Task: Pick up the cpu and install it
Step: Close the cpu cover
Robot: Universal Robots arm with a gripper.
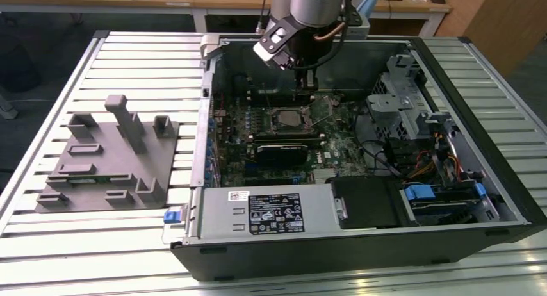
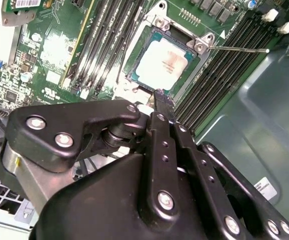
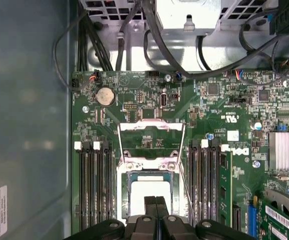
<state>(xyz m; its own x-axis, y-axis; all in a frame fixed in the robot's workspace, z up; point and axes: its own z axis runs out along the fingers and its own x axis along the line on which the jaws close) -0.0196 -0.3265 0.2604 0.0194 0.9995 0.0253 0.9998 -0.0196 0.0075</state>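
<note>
1. One cpu [image 2: 165, 64] lies flat inside the socket frame [image 2: 133, 70] on the motherboard [image 3: 224, 100], silver top up. The hinged load plate [image 3: 152, 134] stands open beside it and the thin lever [image 2: 239, 49] is swung out.
2. My gripper [image 3: 156, 200] hangs well above the cpu, fingers pressed together with nothing between them. The tips don't touch the chip.
3. I judge the install mostly there: chip looks seated, plate not yet down.
4. Handling, my guess: light, thin, stiff. The metal top is smooth, so slippery. The socket contacts under it are fragile, so no tilting or dragging.
5. Where to hold: two opposite pale edges, kept level. Not the top face, not the corners.
6. Grey tray [image 1: 102, 168] sits outside the computer case [image 1: 342, 251], on the exterior view's left, well apart from my gripper.
</note>
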